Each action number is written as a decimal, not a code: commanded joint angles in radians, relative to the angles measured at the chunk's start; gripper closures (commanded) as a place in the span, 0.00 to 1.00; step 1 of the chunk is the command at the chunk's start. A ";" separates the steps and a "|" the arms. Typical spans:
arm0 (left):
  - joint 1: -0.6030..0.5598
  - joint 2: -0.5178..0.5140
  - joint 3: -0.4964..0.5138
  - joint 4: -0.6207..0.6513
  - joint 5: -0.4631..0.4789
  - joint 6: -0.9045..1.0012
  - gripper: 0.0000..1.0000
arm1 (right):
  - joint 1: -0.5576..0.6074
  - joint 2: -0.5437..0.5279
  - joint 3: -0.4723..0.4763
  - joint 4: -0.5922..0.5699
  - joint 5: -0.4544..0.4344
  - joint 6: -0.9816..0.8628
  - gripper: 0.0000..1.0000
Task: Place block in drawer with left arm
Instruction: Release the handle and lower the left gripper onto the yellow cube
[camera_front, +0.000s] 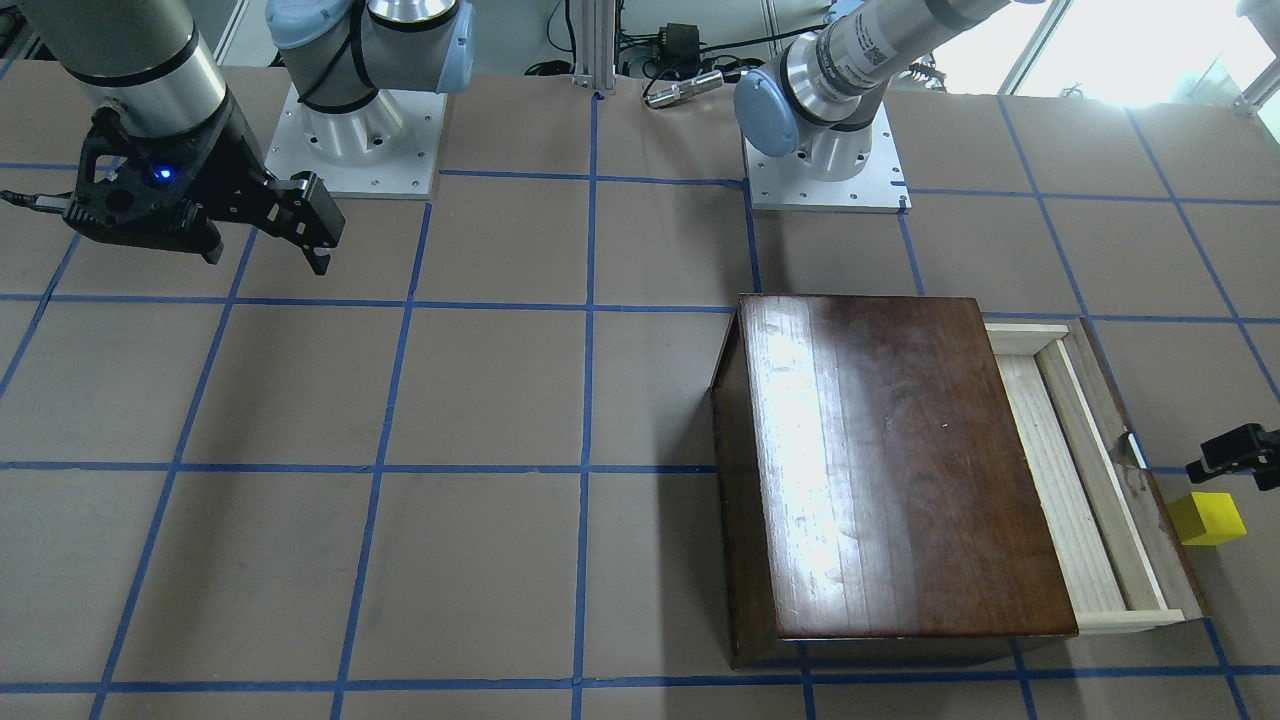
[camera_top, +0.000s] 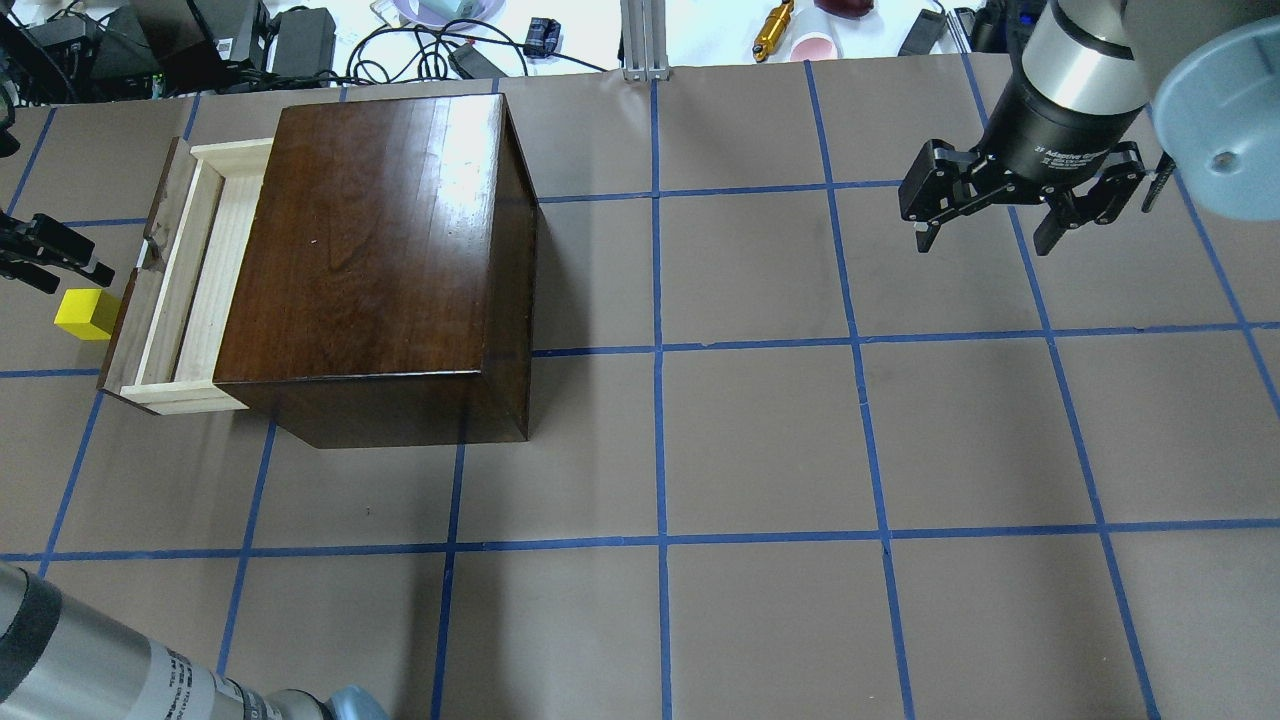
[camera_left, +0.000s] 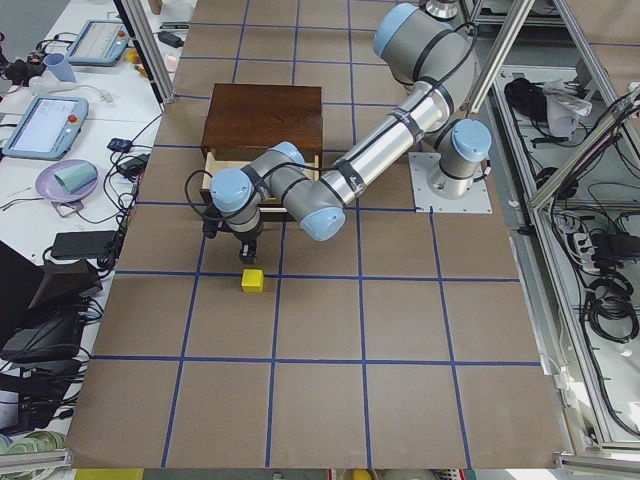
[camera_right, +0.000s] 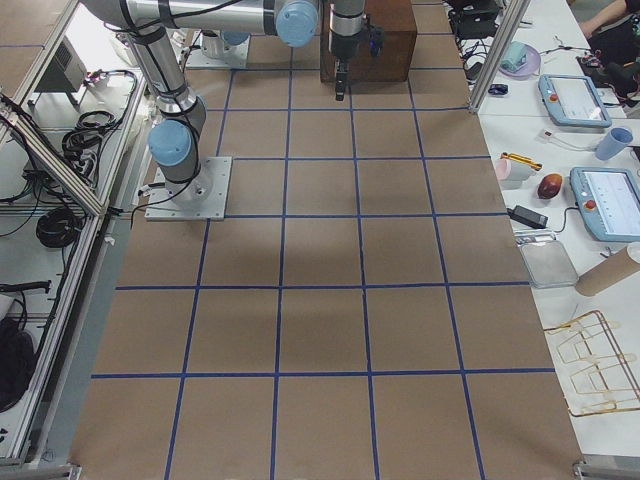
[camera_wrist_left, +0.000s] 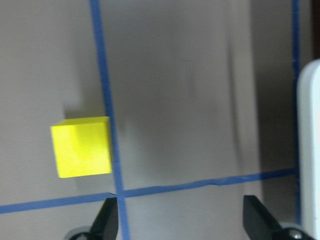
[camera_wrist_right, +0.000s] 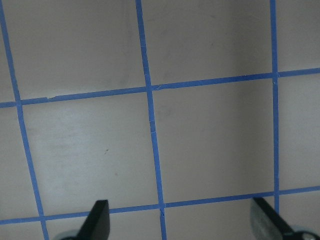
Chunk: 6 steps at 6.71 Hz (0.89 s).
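The small yellow block (camera_front: 1207, 518) lies on the table just outside the front panel of the open drawer (camera_front: 1075, 490); it also shows in the overhead view (camera_top: 86, 313) and the left wrist view (camera_wrist_left: 82, 147). The drawer (camera_top: 190, 280) is pulled out of the dark-brown box (camera_top: 380, 250), and the part that shows holds nothing. My left gripper (camera_top: 70, 270) hovers open beside the block, not touching it; its fingertips (camera_wrist_left: 107, 220) frame bare table to the block's side. My right gripper (camera_top: 985, 240) is open and empty, far from the box.
Blue tape lines grid the brown table. The arm bases (camera_front: 355, 140) stand at the robot's edge. Cables and devices (camera_top: 300, 40) crowd the far edge behind the box. The left arm (camera_left: 330, 185) reaches across in front of the box.
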 joint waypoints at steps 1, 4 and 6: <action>0.000 -0.076 0.005 0.142 0.023 0.000 0.09 | 0.000 0.000 0.000 0.000 0.000 0.000 0.00; 0.002 -0.139 0.005 0.158 0.087 -0.003 0.08 | 0.000 0.000 0.000 0.000 0.000 0.000 0.00; 0.017 -0.158 0.004 0.168 0.084 -0.001 0.10 | 0.000 0.000 0.000 0.000 0.000 0.000 0.00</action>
